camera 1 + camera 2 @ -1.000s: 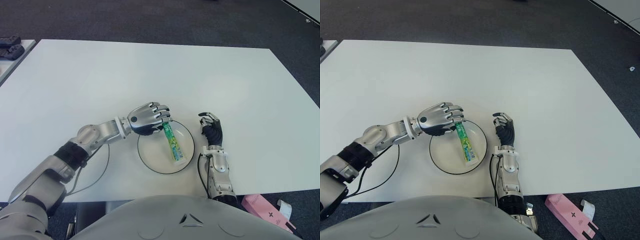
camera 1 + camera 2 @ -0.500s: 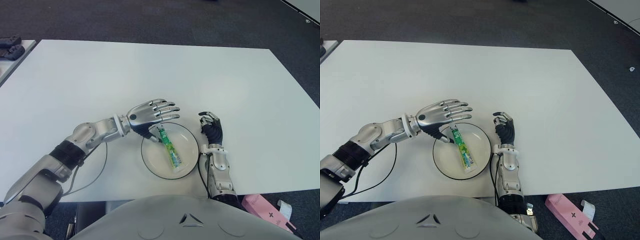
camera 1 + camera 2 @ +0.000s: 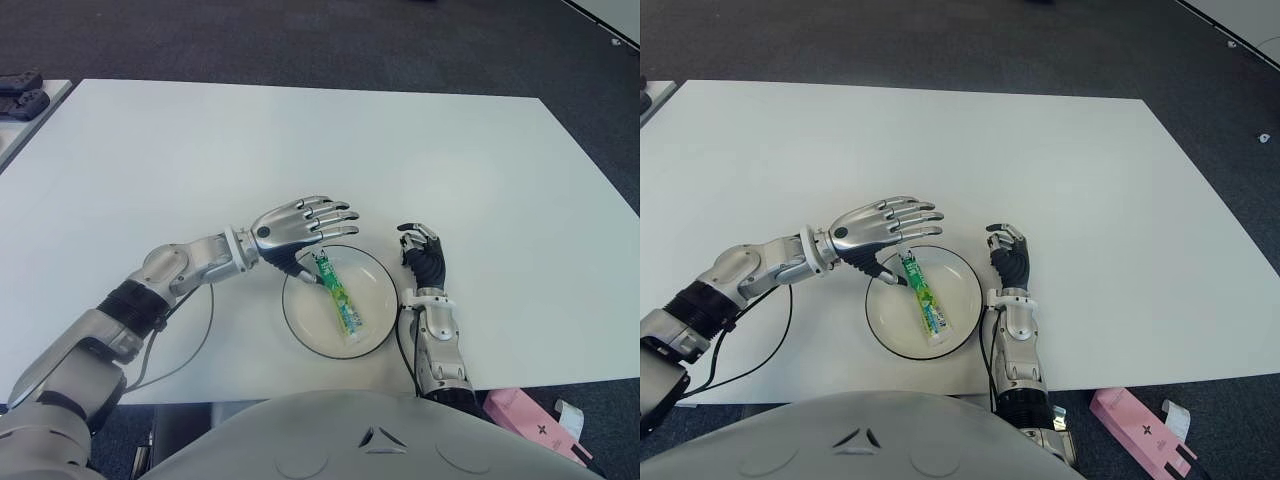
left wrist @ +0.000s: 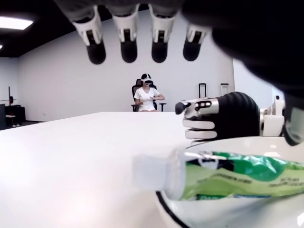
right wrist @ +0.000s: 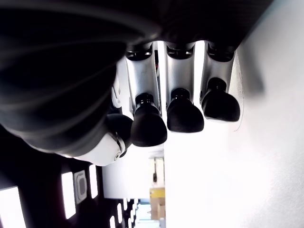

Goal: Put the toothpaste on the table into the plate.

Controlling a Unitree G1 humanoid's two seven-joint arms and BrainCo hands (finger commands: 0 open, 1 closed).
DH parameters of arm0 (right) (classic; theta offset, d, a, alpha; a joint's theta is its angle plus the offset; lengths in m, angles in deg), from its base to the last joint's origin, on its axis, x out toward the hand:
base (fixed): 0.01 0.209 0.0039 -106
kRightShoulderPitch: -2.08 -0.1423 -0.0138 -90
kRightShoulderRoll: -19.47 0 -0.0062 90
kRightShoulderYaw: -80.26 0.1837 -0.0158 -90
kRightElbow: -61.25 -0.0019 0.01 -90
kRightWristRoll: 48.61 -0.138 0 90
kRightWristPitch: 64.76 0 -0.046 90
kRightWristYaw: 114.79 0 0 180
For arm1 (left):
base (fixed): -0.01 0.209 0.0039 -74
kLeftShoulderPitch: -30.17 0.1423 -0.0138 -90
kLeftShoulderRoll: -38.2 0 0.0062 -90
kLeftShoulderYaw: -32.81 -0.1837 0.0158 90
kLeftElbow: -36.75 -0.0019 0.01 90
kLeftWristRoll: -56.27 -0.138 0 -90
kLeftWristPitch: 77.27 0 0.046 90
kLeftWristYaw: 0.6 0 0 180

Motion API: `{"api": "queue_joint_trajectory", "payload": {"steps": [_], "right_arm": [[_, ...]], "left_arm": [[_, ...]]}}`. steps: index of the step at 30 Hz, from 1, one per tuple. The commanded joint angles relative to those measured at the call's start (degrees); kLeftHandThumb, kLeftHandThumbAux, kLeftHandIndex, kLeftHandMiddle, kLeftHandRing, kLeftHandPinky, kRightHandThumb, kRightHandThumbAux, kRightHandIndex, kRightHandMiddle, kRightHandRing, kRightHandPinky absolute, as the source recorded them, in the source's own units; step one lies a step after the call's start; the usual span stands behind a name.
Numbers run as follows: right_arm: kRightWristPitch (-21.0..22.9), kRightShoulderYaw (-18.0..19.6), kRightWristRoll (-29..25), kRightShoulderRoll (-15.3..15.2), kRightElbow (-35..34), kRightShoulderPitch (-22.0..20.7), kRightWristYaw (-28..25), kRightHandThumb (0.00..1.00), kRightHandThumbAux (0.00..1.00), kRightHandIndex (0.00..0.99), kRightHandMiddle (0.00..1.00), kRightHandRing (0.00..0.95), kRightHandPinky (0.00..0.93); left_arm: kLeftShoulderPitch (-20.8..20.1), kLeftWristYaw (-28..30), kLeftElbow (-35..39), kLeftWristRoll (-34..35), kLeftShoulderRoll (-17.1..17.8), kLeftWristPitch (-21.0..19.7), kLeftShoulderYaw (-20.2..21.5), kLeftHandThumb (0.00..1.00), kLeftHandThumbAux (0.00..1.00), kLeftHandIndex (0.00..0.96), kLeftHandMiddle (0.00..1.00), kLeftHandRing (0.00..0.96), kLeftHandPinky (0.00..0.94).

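A green toothpaste tube (image 3: pixel 337 296) lies inside the white black-rimmed plate (image 3: pixel 372 276), cap end at the plate's far left rim. In the left wrist view the tube (image 4: pixel 223 180) rests across the plate's rim, free of any finger. My left hand (image 3: pixel 298 225) hovers over the plate's far left edge, its fingers (image 4: pixel 128 45) spread straight and holding nothing. My right hand (image 3: pixel 424 255) shows just right of the plate, fingers (image 5: pixel 178 111) curled with nothing in them.
The white table (image 3: pixel 300 150) stretches far and wide around the plate. A black cable (image 3: pixel 205 330) loops on the table left of the plate. A pink box (image 3: pixel 535 425) lies below the table's near right edge. Dark objects (image 3: pixel 20 92) sit on a side surface at far left.
One second ago my left hand was shut on the tube over the plate. It opened, the tube dropped into the plate, and the hand has lifted slightly. The right hand stayed still.
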Motion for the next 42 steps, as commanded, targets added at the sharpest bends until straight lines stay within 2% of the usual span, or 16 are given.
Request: {"api": "queue_joint_trajectory", "payload": {"steps": [1,8,12,14,16,19,24,28,29,30,31,33,37,42], "right_arm": [[1.31,0.09,0.45,0.27,1.04,-0.17,0.52,0.702,0.727,0.438,0.833,0.822,0.820],[1.38,0.04,0.42,0.43,1.11,-0.35,0.88,0.702,0.727,0.438,0.837,0.828,0.825],[1.08,-0.05,0.39,0.48,1.25,-0.42,0.94,0.701,0.727,0.438,0.843,0.835,0.834],[1.29,-0.17,0.33,0.42,1.10,-0.40,0.79,0.701,0.727,0.438,0.843,0.834,0.829],[1.45,-0.25,0.32,0.37,0.93,-0.37,0.69,0.701,0.727,0.438,0.842,0.833,0.823],[1.48,-0.31,0.34,0.33,1.00,-0.49,0.66,0.702,0.727,0.438,0.840,0.831,0.820],[1.55,-0.27,0.36,0.52,0.94,-0.63,0.99,0.702,0.727,0.438,0.841,0.831,0.827],[1.80,-0.19,0.28,0.49,1.39,-1.15,1.02,0.702,0.726,0.438,0.840,0.831,0.823],[1.74,-0.20,0.32,0.51,1.58,-1.28,1.06,0.702,0.726,0.438,0.840,0.830,0.823],[1.65,-0.20,0.35,0.53,1.74,-1.38,1.10,0.702,0.726,0.438,0.839,0.830,0.823],[1.59,-0.21,0.37,0.53,1.85,-1.44,1.12,0.702,0.726,0.438,0.839,0.829,0.822],[1.13,-0.26,0.31,0.38,2.39,-1.74,0.83,0.702,0.726,0.438,0.839,0.830,0.824],[0.43,-0.28,0.31,0.30,3.36,-2.24,0.61,0.702,0.726,0.438,0.839,0.830,0.825],[-0.08,-0.17,0.13,0.12,4.42,-2.92,0.28,0.702,0.727,0.438,0.838,0.830,0.822]], "left_arm": [[1.25,2.08,-1.31,3.80,-1.14,-0.72,1.58,0.070,0.389,0.000,0.000,0.000,0.000],[4.55,3.00,-3.17,14.66,-5.90,-3.36,6.41,0.081,0.454,0.000,0.000,0.000,0.006],[5.35,-1.13,-5.70,19.28,-9.90,-2.99,10.16,0.093,0.585,0.000,0.000,0.012,0.102],[5.43,-2.69,-6.92,22.23,-12.09,-2.55,12.34,0.100,0.658,0.000,0.030,0.064,0.172],[5.56,-2.86,-7.60,25.77,-14.09,-2.82,14.49,0.129,0.757,0.087,0.109,0.150,0.257],[6.22,-1.02,-7.29,32.19,-16.93,-5.10,17.93,0.138,0.866,0.223,0.235,0.241,0.297],[8.29,5.90,-3.34,43.09,-19.09,-10.44,22.10,0.088,0.938,0.310,0.321,0.302,0.301],[8.60,11.80,-2.29,52.07,-20.98,-15.14,25.25,0.054,0.966,0.439,0.388,0.363,0.355],[8.47,13.08,-2.51,53.62,-21.20,-15.75,25.92,0.181,0.918,0.436,0.396,0.372,0.362],[8.28,14.61,-2.88,55.54,-21.44,-16.48,26.74,0.365,0.848,0.433,0.408,0.383,0.372],[8.18,15.72,-3.04,56.78,-21.64,-17.02,27.35,0.482,0.804,0.431,0.418,0.393,0.381],[7.59,18.33,-3.57,60.51,-22.60,-19.49,28.90,0.585,0.765,0.430,0.434,0.408,0.391],[7.04,21.66,-3.28,64.99,-24.11,-22.71,31.14,0.674,0.733,0.429,0.468,0.435,0.413],[5.38,24.05,-4.73,68.50,-25.44,-25.33,33.93,0.696,0.726,0.429,0.485,0.449,0.435]]}}
